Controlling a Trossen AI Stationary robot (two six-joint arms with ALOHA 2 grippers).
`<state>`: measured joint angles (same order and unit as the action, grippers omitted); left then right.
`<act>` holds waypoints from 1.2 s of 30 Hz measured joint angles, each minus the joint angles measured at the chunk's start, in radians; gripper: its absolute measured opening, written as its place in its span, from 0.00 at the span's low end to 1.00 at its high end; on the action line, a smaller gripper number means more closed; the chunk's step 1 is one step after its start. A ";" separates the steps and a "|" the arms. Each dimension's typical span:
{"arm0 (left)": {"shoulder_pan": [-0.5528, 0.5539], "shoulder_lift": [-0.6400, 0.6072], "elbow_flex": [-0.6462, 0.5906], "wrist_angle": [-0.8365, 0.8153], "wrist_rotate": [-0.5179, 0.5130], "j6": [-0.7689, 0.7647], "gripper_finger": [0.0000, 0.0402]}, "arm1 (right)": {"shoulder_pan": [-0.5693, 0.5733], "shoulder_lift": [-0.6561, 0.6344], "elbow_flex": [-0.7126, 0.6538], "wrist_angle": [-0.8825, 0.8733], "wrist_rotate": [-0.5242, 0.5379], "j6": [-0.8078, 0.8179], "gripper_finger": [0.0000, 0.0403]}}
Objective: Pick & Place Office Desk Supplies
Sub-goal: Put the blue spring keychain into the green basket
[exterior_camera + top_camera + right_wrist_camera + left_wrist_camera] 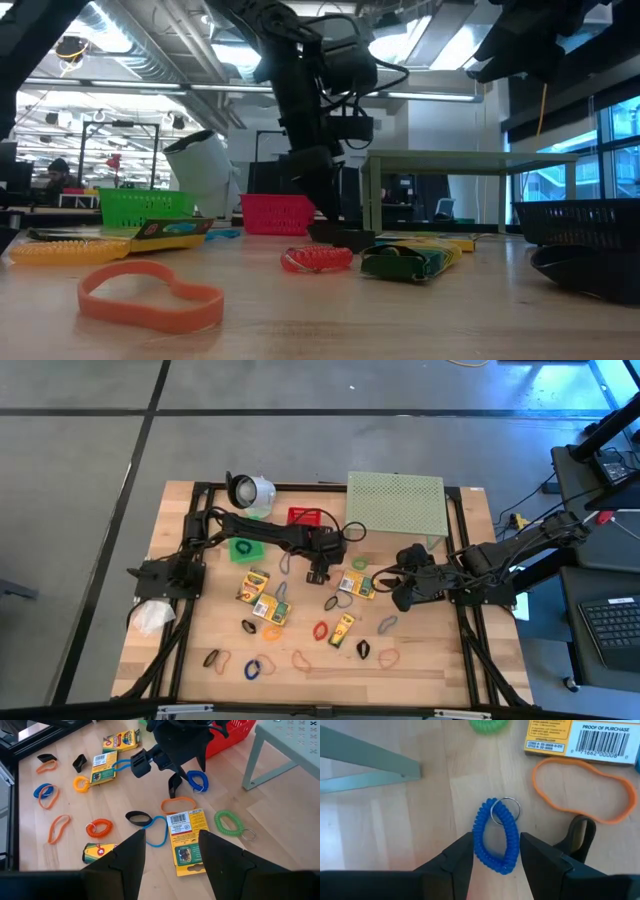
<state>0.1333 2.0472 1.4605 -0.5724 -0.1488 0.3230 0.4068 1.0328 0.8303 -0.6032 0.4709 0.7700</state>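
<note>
Because the blue coiled wrist band [493, 836] with its small metal key ring [506, 810] lies flat on the wooden table [440, 660] right between my left gripper's [495, 851] fingers, that is the piece I am working on. It sits near the middle of the table, just in front of the pale green metal shelf [396, 503], with an orange rubber band [582, 789] and a crayon box [580, 742] just beside it. I judge it light, soft and springy, so it will squash and may roll or spring out if I pinch it on the outer curve; the better hold looks to be across the two sides of the loop, low, near the table, well clear of the loose ring. The left jaws stand apart on either side of the coil, not yet pressing it as far as I can see. In the right wrist view the same coil [198, 780] shows under the left arm, with a green coil [229, 824], an orange coil [99, 828], a black band [138, 817] and another crayon box [186, 841] spread around. My right gripper [170, 847] waits above the table's right side with jaws apart and nothing in them. A red basket [306, 517] and a green basket [145, 207] stand farther back.
</note>
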 joint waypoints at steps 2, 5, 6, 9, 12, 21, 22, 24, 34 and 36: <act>0.000 0.002 0.000 0.005 0.014 -0.017 0.38 | 0.000 0.000 0.000 0.000 0.000 0.000 0.46; 0.001 0.021 0.000 0.015 0.014 -0.032 0.38 | 0.000 0.000 0.000 0.005 0.000 0.000 0.46; 0.002 0.031 0.000 0.015 0.014 -0.033 0.38 | 0.000 0.000 0.000 0.010 0.000 0.000 0.46; 0.002 0.053 0.000 0.014 0.013 -0.033 0.38 | 0.000 0.000 0.000 0.025 -0.016 -0.001 0.46; 0.002 0.055 0.000 0.019 0.010 -0.035 0.38 | 0.001 0.000 0.000 0.035 -0.020 -0.001 0.46; 0.006 0.055 0.000 -0.007 0.073 -0.074 0.27 | 0.001 0.000 0.000 0.035 -0.020 0.001 0.46; 0.006 0.055 0.000 -0.013 0.075 -0.077 0.23 | 0.001 0.000 0.000 0.035 -0.020 0.002 0.46; 0.004 0.055 0.000 -0.019 0.077 -0.086 0.16 | 0.001 0.000 0.000 0.040 -0.020 0.004 0.46; -0.007 0.054 0.000 -0.009 0.038 -0.123 0.01 | 0.001 0.000 0.000 0.057 -0.023 0.002 0.46; -0.013 0.054 0.000 -0.008 0.019 -0.121 0.01 | 0.001 0.000 0.000 0.057 -0.026 -0.003 0.46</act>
<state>0.1201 2.1014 1.4605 -0.5808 -0.1298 0.2024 0.4080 1.0328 0.8303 -0.5458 0.4447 0.7675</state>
